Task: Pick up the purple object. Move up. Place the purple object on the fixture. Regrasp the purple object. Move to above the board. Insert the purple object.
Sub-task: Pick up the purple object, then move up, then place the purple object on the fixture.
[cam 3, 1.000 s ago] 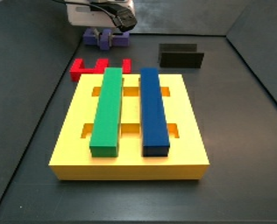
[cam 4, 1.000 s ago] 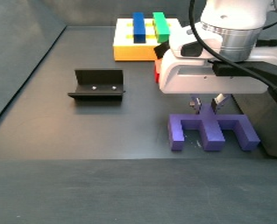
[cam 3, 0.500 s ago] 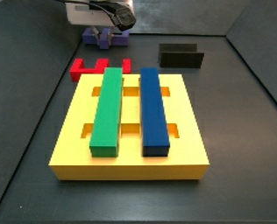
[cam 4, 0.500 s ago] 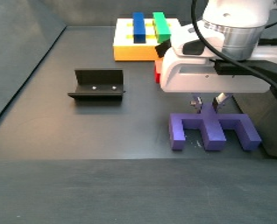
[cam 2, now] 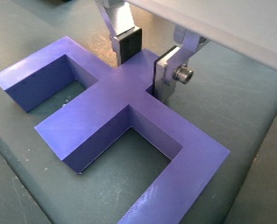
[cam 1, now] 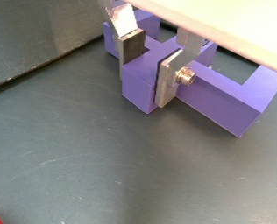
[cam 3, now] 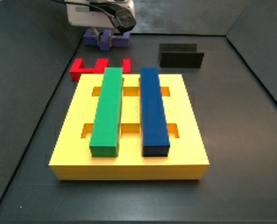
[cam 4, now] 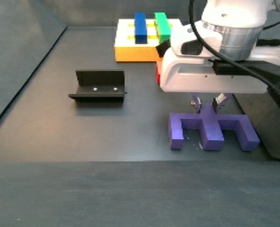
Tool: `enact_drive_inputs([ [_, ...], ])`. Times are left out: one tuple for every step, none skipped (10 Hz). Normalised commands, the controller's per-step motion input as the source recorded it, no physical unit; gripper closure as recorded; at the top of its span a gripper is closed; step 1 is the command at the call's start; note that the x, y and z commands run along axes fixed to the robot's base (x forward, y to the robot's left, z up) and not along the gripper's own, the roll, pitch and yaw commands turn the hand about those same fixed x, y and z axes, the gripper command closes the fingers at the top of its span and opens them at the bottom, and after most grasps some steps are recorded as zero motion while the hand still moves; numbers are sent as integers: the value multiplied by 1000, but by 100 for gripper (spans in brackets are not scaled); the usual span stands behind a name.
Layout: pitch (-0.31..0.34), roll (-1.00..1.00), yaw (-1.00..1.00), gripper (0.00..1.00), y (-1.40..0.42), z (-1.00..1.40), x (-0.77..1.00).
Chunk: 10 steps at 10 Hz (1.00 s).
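The purple object [cam 4: 184,131] lies flat on the dark floor; it also shows in a side view [cam 3: 102,38] at the far end behind the board. My gripper [cam 4: 209,106] stands straight down over it. In both wrist views the gripper [cam 1: 149,66] [cam 2: 145,63] has its two silver fingers on either side of the purple object's [cam 1: 223,98] [cam 2: 106,122] middle stem, pads against its sides. The piece still rests on the floor. The black fixture [cam 4: 97,86] [cam 3: 182,57] stands apart, empty. The yellow board [cam 3: 129,162] [cam 4: 133,54] carries a green bar [cam 3: 106,109] and a blue bar [cam 3: 154,114].
A red pronged block [cam 3: 88,66] lies on the floor between the board and the purple object; its edge shows beside the arm [cam 4: 161,66]. Dark walls enclose the floor on all sides.
The purple object has shifted very slightly on the floor under the gripper. The arm has barely moved.
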Motion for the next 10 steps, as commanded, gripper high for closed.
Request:
enact_drive_inputs([
  [0,0,0,100,0,0,0],
  [0,0,0,100,0,0,0],
  [0,0,0,100,0,833,0],
  [21,-8,-10,100,-38,790,-35],
  [26,13,-14,100,-42,600,-71],
  [0,0,0,100,-66,0,23],
  [-54,-526,-423,100,-103,223,629],
  [0,-651,-343,100,-83,411,769],
  [43,-629,-257,100,-126,446,874],
  [46,-506,-174,100,-177,343,957],
])
